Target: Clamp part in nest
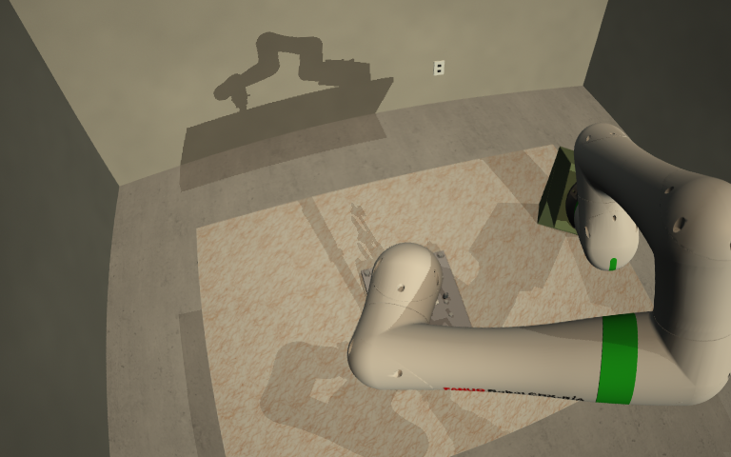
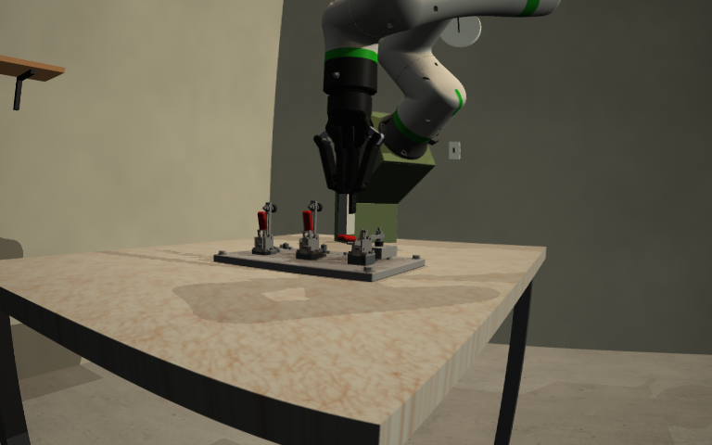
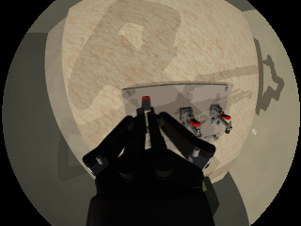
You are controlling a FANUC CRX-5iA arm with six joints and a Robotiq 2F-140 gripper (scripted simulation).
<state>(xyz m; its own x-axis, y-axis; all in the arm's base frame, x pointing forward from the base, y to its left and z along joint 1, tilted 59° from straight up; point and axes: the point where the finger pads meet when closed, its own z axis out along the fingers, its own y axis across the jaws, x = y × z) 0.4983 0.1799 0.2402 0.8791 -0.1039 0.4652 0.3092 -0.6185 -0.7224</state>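
The fingers (image 2: 343, 209) are shut together on nothing, pressing down on the red clamp handle (image 2: 346, 237), which looks stiff; push near its tip.

table (image 2: 325, 346) beige, orange-veined | clamp handles (image 2: 307, 220) red | fixture plate (image 2: 314, 264) grey | gripper (image 2: 343, 209) black

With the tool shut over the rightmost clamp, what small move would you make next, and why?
Probably press the tool straight down a touch: its shut, empty fingertips stand at the low red handle, and whether that handle rests on its stop cannot be seen. The other two handles stand upright.
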